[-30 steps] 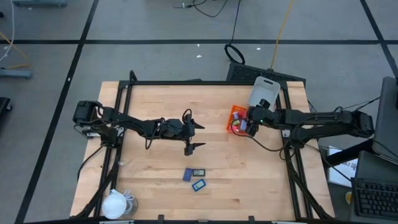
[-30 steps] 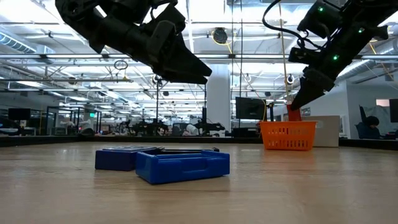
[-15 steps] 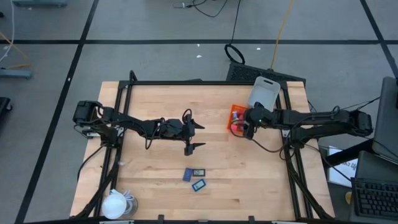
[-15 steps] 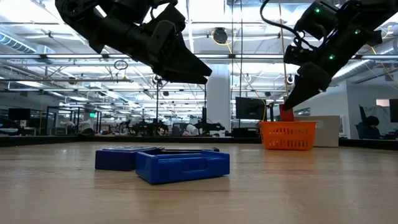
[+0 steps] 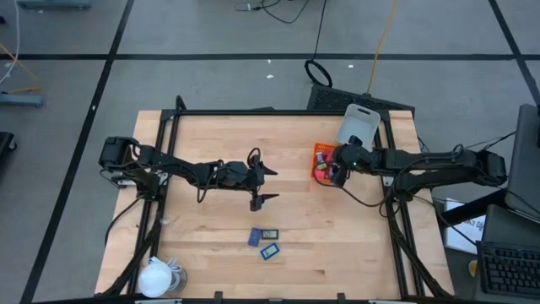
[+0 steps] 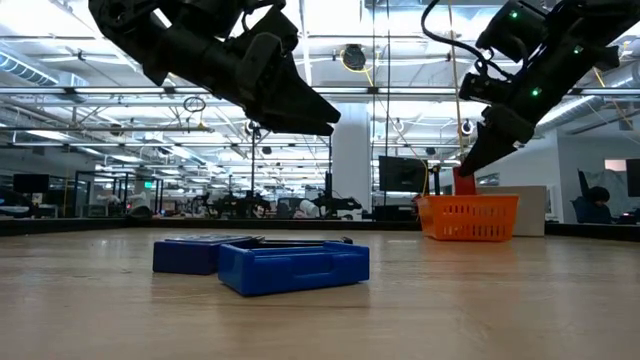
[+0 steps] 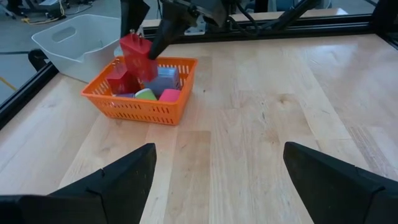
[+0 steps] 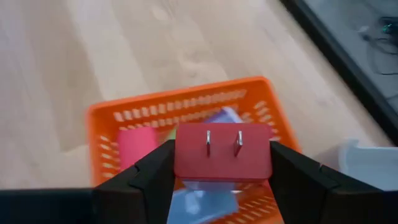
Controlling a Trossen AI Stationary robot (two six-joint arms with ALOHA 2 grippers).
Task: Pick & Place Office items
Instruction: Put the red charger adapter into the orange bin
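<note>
My right gripper (image 8: 222, 186) is shut on a red block with two metal prongs (image 8: 222, 152), which hangs over the orange basket (image 8: 112, 124). The left wrist view shows the same red block (image 7: 135, 53) above that basket (image 7: 143, 106), which holds red, pink, green and pale blue pieces. Two blue flat rectangles (image 5: 257, 237) (image 5: 270, 250) lie on the table near its front edge, resting on their flat faces (image 6: 292, 267). My left gripper (image 5: 272, 184) stands open above the middle of the table, holding nothing. My right gripper pinches the red block by its two opposite sides (image 8: 177, 158) between its two fingers (image 8: 149, 177). The pronged face is turned back toward the wrist. The fingers slant down from the table's right side. The block is lifted clear, just above the basket's rim (image 6: 468, 200).
A white bin (image 5: 359, 125) stands at the far right, just behind the basket. A white round lump with a cord (image 5: 156, 277) sits at the near left corner. A black frame (image 5: 278, 111) borders the table. Bare wood (image 5: 211, 143) lies between the arms and the blue pieces.
My right gripper has tipped a little over the basket, and the red block has shifted slightly toward the table's left. The block stays in the fingers.
</note>
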